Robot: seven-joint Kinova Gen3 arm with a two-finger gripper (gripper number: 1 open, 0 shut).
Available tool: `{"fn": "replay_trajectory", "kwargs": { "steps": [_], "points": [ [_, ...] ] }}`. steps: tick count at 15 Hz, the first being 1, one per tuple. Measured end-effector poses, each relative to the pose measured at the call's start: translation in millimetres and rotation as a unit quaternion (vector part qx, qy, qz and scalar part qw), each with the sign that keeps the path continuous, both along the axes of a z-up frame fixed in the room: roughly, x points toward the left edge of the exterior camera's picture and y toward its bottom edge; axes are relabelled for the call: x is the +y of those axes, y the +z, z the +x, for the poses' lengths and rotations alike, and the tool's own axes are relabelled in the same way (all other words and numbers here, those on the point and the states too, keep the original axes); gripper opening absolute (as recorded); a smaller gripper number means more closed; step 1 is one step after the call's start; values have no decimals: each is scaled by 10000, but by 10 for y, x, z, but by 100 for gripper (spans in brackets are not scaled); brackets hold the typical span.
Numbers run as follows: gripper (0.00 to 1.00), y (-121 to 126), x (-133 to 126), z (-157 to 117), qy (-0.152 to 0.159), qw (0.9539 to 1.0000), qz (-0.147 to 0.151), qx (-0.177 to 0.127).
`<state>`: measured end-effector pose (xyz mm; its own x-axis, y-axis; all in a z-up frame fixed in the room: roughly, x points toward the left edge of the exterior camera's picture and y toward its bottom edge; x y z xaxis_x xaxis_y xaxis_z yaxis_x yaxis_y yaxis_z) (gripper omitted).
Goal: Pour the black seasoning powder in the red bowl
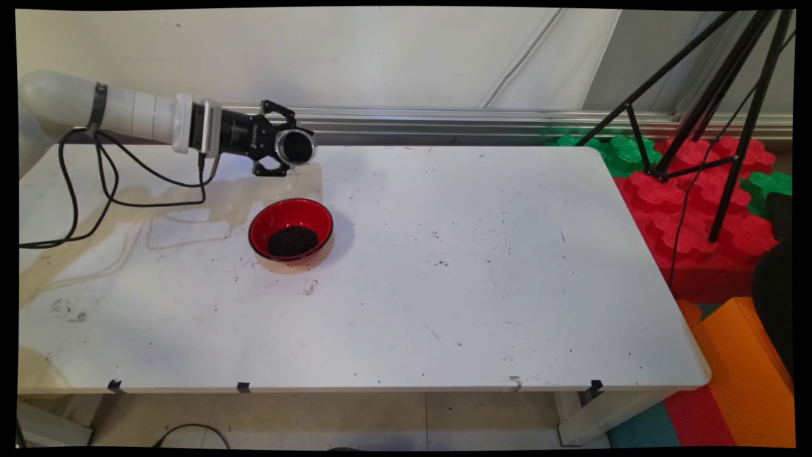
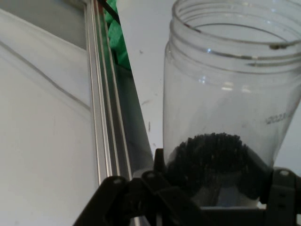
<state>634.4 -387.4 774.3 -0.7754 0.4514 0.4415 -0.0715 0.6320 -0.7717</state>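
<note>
Gripper (image 1: 283,148) clamped on 1 clear jar (image 2: 230,108), held roughly upright in the air above the table (image 1: 444,285), beyond the far rim of the red bowl (image 1: 290,229). Open mouth, no lid; black grains (image 2: 211,155) settled in the jar's bottom. Another heap in the bowl. Likely to spill onto the table if tipped further off-line. Risk of slipping on smooth walls.

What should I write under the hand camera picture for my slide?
The hand holds a clear, lidless jar with dark grains in its bottom.
</note>
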Motion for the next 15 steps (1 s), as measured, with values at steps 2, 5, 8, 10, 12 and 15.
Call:
{"fn": "replay_trajectory", "kwargs": {
  "steps": [2, 5, 8, 10, 12, 15],
  "points": [
    [0, -7, 13, 20, -65, 9997, -148, -176],
    [0, -20, 51, 74, -204, 9974, -439, -537],
    [0, -30, 94, 118, -353, 9933, -697, -853],
    [0, -37, 126, 143, -456, 9896, -862, -1056],
    [0, -43, 158, 161, -556, 9856, -1014, -1238],
    [0, -55, 211, 173, -710, 9786, -1227, -1491]
  ]
}}
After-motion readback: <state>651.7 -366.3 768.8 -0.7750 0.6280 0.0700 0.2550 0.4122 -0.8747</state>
